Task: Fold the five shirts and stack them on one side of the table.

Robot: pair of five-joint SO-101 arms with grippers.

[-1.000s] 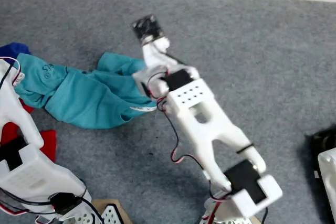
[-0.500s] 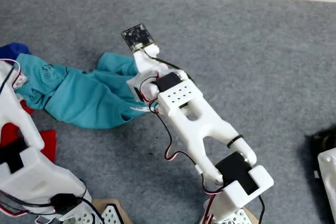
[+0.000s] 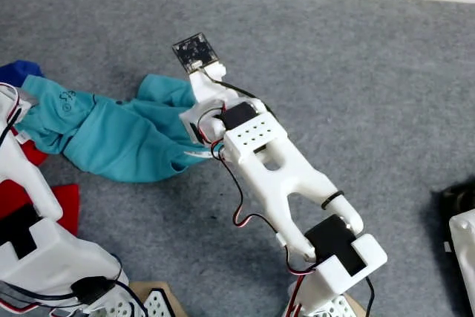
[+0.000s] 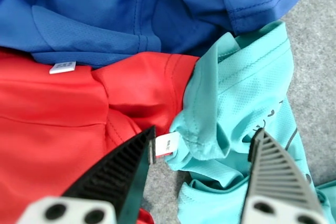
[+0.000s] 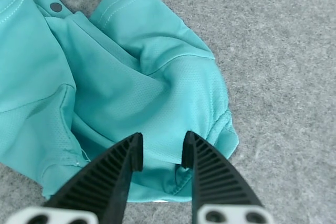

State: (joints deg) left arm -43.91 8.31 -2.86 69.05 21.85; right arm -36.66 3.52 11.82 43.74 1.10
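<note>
step: likely laying out teal shirt (image 3: 119, 135) | left fingers (image 4: 123, 166) released at one end | right fingers (image 5: 113, 174) parted over other end | next: pinch, stretch flat

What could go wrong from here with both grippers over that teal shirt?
The left gripper hangs open where the teal shirt meets the red shirt; it might pinch both. The right gripper, narrowly open over bunched teal fabric, may catch several layers.
</note>
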